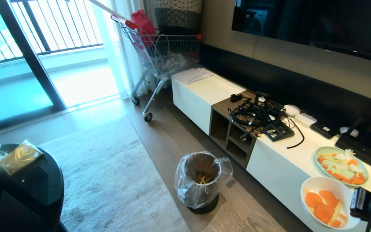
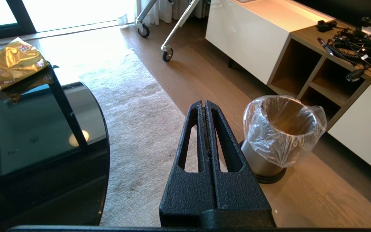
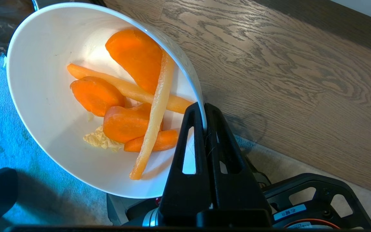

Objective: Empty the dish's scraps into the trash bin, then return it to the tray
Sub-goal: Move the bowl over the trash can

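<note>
The right gripper (image 3: 204, 108) is pinching the rim of the dish (image 3: 43, 106), its two fingers pressed together on the white wall, and only the right wrist view is showing this grip; in the head view the dish (image 1: 325, 190) is sitting at the lower right with just the dark wrist hardware beside it, and the fingertips themselves are lying hidden behind that hardware. The right wrist view is also showing the dish held clear above wood floor and pale carpet, tilted, with the scraps (image 3: 130, 106) lying inside it: about four orange slices and two long pale strips, though a small yellowish clump under them is too unclear to name. The head view alone is giving the wider layout: one trash bin (image 1: 201, 183) standing on the floor well to the left of the dish, its clear bag draped over the rim and a few pale strips lying at its bottom, and one pale green plate (image 1: 341, 166) of orange and white bits resting on the white cabinet (image 1: 279, 161) just behind the dish. The left gripper (image 2: 204, 106) is showing only in its own wrist view, jaws closed flat against each other on nothing, hanging near the trash bin (image 2: 282, 132) and beside one black round table (image 2: 43, 145).
</note>
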`<state>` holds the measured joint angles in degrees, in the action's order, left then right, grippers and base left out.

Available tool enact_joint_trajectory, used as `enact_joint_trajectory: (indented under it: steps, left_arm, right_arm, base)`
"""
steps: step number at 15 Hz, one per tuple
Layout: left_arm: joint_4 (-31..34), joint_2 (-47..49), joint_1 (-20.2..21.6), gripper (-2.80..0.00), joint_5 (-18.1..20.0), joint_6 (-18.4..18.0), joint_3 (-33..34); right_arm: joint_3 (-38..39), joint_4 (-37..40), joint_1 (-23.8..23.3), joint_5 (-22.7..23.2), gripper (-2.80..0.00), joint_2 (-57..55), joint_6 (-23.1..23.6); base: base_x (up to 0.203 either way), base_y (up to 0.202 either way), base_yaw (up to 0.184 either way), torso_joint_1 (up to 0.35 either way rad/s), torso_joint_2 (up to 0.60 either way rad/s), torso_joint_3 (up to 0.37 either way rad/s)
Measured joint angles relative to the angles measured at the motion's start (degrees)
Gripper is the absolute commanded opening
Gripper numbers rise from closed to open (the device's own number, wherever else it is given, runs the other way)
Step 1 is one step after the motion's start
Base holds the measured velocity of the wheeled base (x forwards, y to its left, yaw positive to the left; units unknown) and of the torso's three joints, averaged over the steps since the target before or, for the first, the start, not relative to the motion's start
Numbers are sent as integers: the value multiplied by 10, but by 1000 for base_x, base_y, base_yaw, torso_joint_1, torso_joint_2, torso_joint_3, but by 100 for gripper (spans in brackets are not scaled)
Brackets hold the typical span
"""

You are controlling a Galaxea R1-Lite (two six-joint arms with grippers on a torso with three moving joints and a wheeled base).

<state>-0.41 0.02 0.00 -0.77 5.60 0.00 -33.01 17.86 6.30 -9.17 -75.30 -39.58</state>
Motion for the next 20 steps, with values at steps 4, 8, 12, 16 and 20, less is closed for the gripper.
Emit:
enact_joint_trajectory:
  steps: [4, 8, 12, 16, 20]
  left_arm:
    - [0, 0, 0, -280, 0, 0, 0]
    - [0, 0, 0, -280, 0, 0, 0]
    - [0, 0, 0, -280, 0, 0, 0]
    - [0, 0, 0, -280, 0, 1, 0]
    - [0, 0, 0, -280, 0, 0, 0]
  right_arm:
    - [1, 0, 0, 1, -280, 0, 13]
    - [1, 0, 0, 1, -280, 0, 19]
    - [1, 0, 0, 1, -280, 1, 20]
    - [-3, -1, 0, 1, -280, 3, 21]
    - [-5, -1, 0, 0, -280, 5, 21]
  base:
    - [0, 0, 0, 0, 0, 0]
    - [0, 0, 0, 2, -1, -38]
    - [0, 0, 0, 5, -1, -172]
    - [0, 0, 0, 3, 2, -193]
    - [0, 0, 0, 1, 3, -198]
